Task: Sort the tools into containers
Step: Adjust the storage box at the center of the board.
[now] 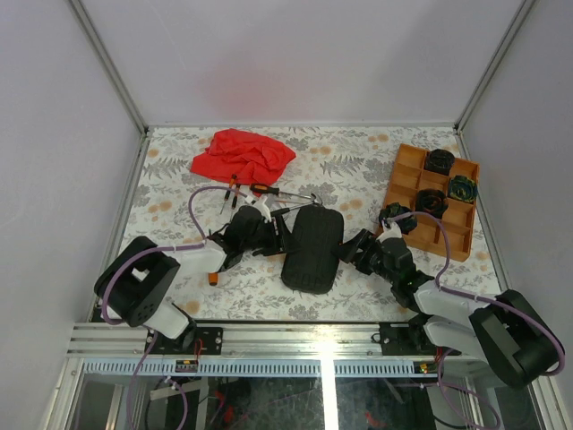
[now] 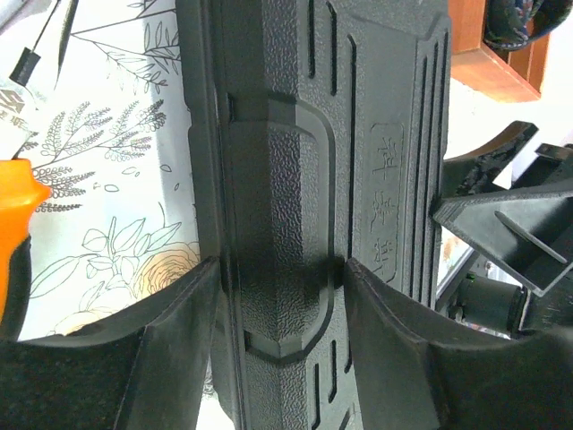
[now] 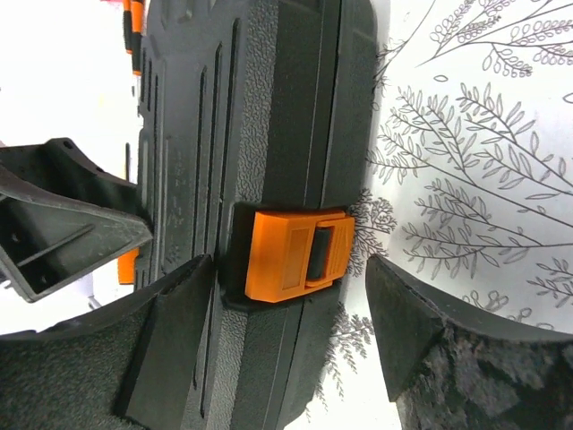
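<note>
Your left claw [image 2: 282, 269] is clenched on the black tool case [image 2: 295, 134]. Its two fingers [image 2: 170, 349] press on either side of a raised, pebble-textured block on the case's edge. The case is shut and lies flat on the flower-printed table [image 1: 358, 161], directly between your two claws. Its shell is black plastic with long parallel ribs and a grainy surface. A column of embossed characters runs just to the right of the block you hold.

Your right claw [image 3: 288, 264] stands released at the opposite edge, straddling the orange latch [image 3: 300, 255]. The latch sits folded flat in its recess, with a dark slot in its middle. One finger lies over the ribbed lid beside the latch; the other hangs over the table, clear of the case.

Beyond your right claw and off to its right is the orange tray [image 1: 411, 163]. Dark coiled bundles [image 1: 439, 161] fill four of its square compartments, one of them greenish. Just beyond your left claw an orange-and-black-handled screwdriver [image 1: 269, 191] lies on the table. Farther beyond that sits the red cloth [image 1: 243, 154], crumpled.
</note>
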